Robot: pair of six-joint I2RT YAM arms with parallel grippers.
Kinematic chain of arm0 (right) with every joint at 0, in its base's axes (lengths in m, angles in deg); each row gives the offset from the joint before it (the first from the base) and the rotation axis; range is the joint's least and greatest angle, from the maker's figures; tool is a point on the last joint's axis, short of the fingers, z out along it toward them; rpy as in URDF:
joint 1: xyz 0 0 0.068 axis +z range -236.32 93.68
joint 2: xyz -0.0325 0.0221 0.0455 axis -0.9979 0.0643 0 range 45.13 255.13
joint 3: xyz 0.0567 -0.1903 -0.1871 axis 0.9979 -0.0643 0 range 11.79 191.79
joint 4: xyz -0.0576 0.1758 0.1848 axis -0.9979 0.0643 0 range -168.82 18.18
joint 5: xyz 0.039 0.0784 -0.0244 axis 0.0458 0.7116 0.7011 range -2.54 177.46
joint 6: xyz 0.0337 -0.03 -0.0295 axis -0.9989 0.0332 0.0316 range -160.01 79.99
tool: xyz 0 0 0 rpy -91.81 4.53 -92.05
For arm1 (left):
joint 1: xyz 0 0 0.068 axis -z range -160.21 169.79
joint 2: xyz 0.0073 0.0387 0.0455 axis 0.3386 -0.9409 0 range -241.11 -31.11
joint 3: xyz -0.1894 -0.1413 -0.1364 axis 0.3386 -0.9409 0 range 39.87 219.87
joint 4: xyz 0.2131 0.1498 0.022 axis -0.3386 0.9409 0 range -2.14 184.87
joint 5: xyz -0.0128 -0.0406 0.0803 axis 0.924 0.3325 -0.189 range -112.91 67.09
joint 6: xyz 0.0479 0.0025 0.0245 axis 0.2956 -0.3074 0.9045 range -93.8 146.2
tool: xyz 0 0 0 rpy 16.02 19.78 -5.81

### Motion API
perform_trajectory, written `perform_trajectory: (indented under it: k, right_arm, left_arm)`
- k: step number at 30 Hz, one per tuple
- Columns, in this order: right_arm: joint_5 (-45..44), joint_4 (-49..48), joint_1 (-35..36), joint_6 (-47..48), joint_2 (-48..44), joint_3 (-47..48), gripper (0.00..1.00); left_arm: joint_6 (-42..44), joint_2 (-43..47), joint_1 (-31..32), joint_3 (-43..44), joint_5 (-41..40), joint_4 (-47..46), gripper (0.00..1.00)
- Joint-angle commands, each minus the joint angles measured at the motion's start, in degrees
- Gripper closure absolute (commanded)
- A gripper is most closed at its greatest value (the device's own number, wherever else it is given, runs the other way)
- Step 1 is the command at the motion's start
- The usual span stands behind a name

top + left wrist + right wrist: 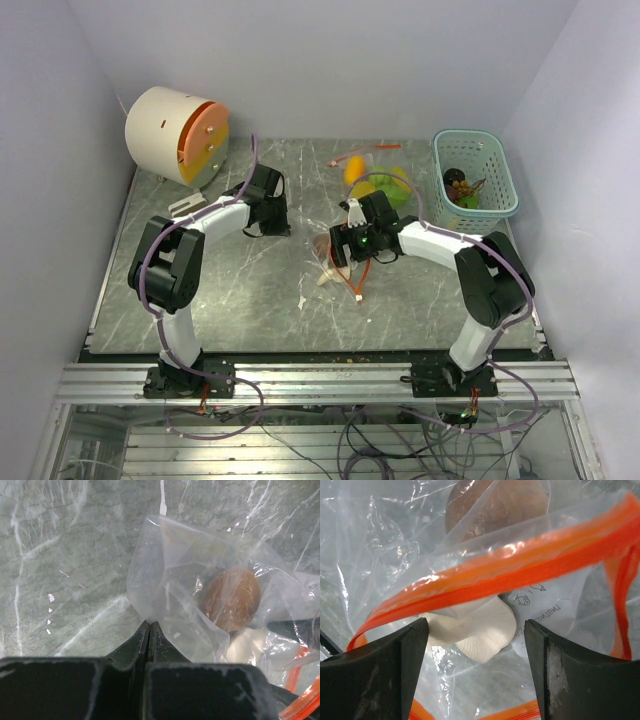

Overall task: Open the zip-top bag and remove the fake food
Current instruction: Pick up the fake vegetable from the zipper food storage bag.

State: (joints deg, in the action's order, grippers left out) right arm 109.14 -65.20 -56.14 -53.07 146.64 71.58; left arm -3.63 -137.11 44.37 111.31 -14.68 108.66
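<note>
The zip-top bag [327, 262] lies crumpled mid-table, its red-orange zip strip [495, 565] loose across the right wrist view. Inside it are a brown mushroom cap [232, 599] and a white gilled mushroom piece [482, 630]. My right gripper [476, 630] is open over the bag's mouth, one finger on each side of the white piece, and it also shows in the top view [342, 250]. My left gripper [150, 626] is shut, its tips pinching a corner of the clear bag [170, 575]. Orange [354, 170] and green [396, 186] toy food lie on the table behind.
A pale teal basket [497, 170] with dark toy pieces stands at the back right. A white cylinder with an orange face [172, 135] stands at the back left. Walls close in the table on three sides.
</note>
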Motion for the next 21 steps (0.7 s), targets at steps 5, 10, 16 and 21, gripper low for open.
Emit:
perform_trajectory:
  k: [5, 10, 16, 21]
  right_arm:
    - [-8.8, 1.5, -0.6, -2.9, -6.7, -1.0, 0.63]
    - [-7.6, -2.0, -4.9, -6.8, -6.8, -3.8, 0.92]
    - [0.4, -11.6, -7.7, -10.1, -2.3, -8.1, 1.00]
    - [15.4, -28.4, -9.1, -17.4, 1.4, -11.8, 1.00]
  left_arm:
    - [-1.0, 0.0, 0.3, -0.4, 1.1, -1.2, 0.93]
    - [-1.0, 0.3, 0.3, -0.6, 0.9, -1.2, 0.93]
    - [-0.9, 0.5, 0.3, -0.7, 0.9, -1.0, 0.93]
    - [-0.9, 0.4, 0.3, -0.6, 1.2, -1.1, 0.93]
